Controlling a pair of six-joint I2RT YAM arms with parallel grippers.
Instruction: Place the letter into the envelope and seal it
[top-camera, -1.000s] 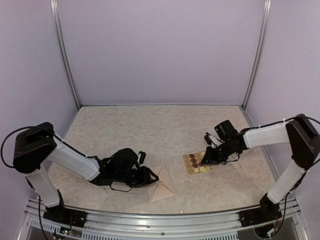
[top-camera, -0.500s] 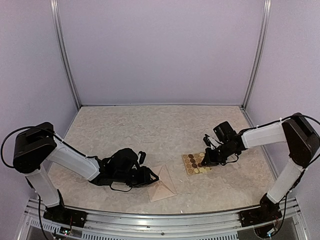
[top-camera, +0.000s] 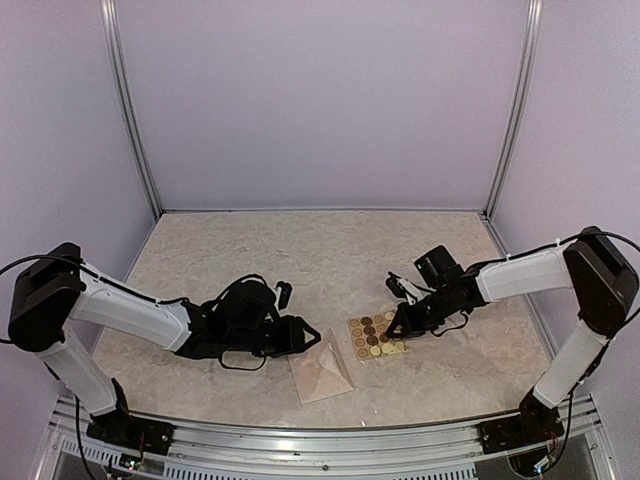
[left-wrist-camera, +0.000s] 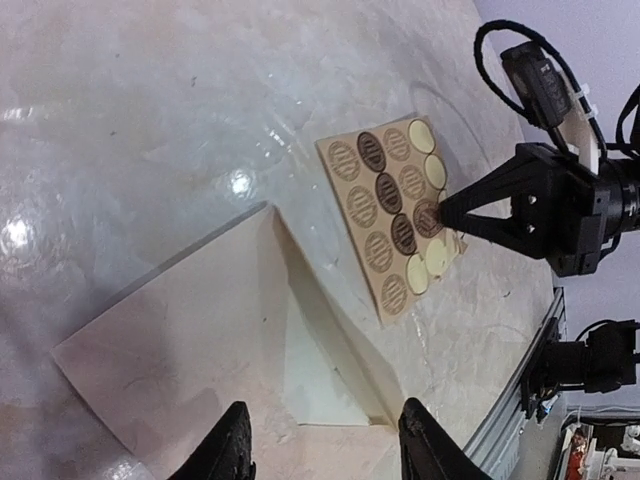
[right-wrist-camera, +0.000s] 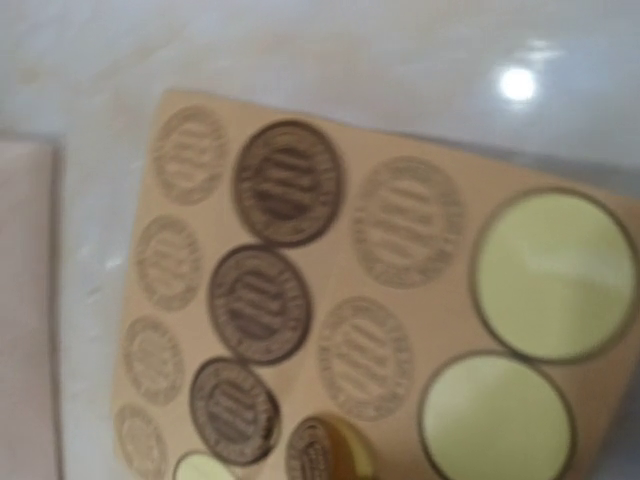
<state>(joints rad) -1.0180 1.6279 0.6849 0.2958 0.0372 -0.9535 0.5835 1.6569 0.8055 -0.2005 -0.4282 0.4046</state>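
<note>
The cream envelope (top-camera: 322, 375) (left-wrist-camera: 180, 340) lies flat near the table's front edge, its pointed flap folded over and slightly raised. The letter is hidden from every view. My left gripper (top-camera: 308, 340) (left-wrist-camera: 325, 445) hovers at the envelope's left side, open, with nothing between its fingertips. To the right lies the square sticker card (top-camera: 365, 338) (left-wrist-camera: 375, 230) (right-wrist-camera: 400, 250). My right gripper (top-camera: 392, 332) (left-wrist-camera: 443, 213) is shut, its tips pinched on a brown sticker (right-wrist-camera: 325, 455) that curls up off the card; its fingers stay outside the right wrist view.
A metal rail (top-camera: 300, 440) runs along the near table edge just below the envelope. Upright frame posts (top-camera: 140, 150) and lilac walls close in the back and sides.
The right gripper moved left and the sticker card slid left with it. The left gripper opened and drew back a little; the envelope stayed about where it was.
</note>
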